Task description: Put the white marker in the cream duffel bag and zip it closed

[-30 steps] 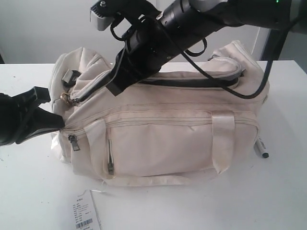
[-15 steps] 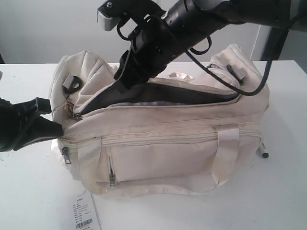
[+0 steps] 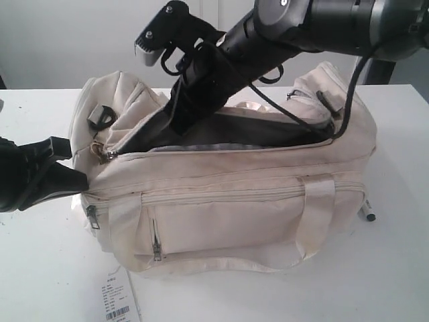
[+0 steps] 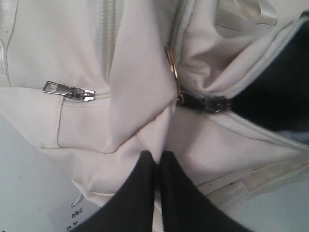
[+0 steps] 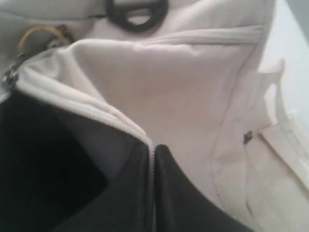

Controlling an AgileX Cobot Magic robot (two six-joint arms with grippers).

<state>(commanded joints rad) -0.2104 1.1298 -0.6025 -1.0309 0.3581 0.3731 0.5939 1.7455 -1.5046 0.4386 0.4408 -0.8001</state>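
**Fingers clamped on the bag, marker not in yet**

Right fingers (image 5: 183, 193) were pinched shut on the zip flap (image 5: 96, 118) of the cream duffel bag (image 3: 234, 215), holding it up so the mouth gaped beneath them. Left fingers (image 4: 135, 193) were closed on a fold at the bag's end, anchoring it. White marker (image 3: 366, 212) lay on the table (image 3: 53, 282), well apart from both pairs. Best bet looked like keeping that flap high, since one pair had to let go to fetch it.

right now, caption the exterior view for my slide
Left gripper pinches the end of the cream duffel bag, right gripper holds its zip flap up, white marker on the table beside it.
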